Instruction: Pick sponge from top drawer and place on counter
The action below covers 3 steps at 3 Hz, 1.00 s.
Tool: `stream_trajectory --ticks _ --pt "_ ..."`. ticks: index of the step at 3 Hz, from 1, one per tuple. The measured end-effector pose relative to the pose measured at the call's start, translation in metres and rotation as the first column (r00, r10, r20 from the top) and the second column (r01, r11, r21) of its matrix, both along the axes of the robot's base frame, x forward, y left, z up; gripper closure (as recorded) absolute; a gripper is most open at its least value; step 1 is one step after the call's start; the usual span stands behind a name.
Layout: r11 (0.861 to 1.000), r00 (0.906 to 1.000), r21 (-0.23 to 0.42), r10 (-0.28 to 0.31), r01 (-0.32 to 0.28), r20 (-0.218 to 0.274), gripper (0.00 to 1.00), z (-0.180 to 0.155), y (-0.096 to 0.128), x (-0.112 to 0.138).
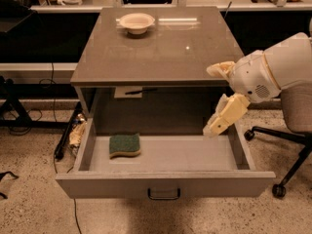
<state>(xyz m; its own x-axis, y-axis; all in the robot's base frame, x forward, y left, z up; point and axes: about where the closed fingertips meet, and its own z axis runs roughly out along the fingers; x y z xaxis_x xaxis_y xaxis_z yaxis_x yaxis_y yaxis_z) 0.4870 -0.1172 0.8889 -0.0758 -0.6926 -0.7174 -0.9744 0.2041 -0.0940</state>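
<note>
The sponge, dark green on top with a yellow base, lies flat in the left part of the open top drawer. The drawer is pulled out toward me, with a dark loop handle at the centre of its front. The counter is the glossy grey-brown top above it. My gripper hangs at the right, just over the drawer's right rear corner and below the counter's edge. Its two cream fingers are spread apart and empty. It is well to the right of the sponge.
A cream bowl stands at the back of the counter. An office chair base is on the floor to the right. Cables and a dark stand lie at the left of the cabinet. Benches run along the back.
</note>
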Motion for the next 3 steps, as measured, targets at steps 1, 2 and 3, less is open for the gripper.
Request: stream_trajectory --ticks 1,2,3 --pt "1.000 1.0000 0.017 -0.002 0.002 -0.001 0.00 -0.018 0.002 0.002" --pt "0.997 0.9998 0.071 0.017 -0.017 -0.007 0.00 -0.054 0.013 0.013" --pt "0.986 0.9955 0.139 0.092 -0.088 -0.022 0.00 -0.133 0.071 0.052"
